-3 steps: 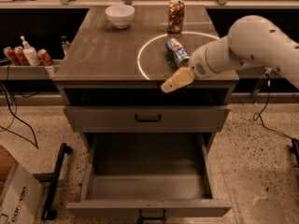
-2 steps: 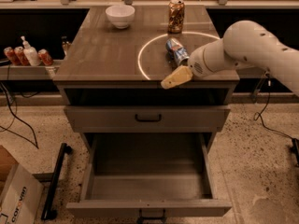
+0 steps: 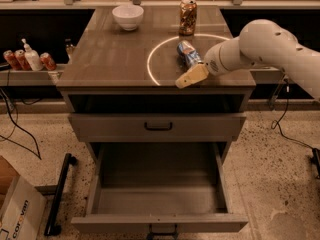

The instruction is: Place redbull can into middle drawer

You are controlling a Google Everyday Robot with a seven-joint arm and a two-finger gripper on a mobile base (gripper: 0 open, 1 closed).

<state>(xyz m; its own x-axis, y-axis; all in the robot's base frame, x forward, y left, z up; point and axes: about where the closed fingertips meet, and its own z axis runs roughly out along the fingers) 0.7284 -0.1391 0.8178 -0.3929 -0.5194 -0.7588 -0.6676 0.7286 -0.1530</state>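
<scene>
The redbull can (image 3: 187, 53) lies on its side on the cabinet top, inside a white ring marking, right of centre. My gripper (image 3: 191, 76) has tan tips and hangs just in front of the can, near the top's front edge, with the white arm reaching in from the right. It holds nothing. The middle drawer (image 3: 159, 223) is pulled wide open at the bottom, and its grey box interior is empty.
A brown-gold can (image 3: 188, 10) stands upright behind the redbull can. A white bowl (image 3: 128, 16) sits at the back left. A shallower drawer with a black bar handle (image 3: 158, 126) is closed above the open one. Several cans and a bottle (image 3: 31, 58) stand on a left shelf.
The gripper has moved slightly back, closer to the redbull can. The can and the drawers have not moved.
</scene>
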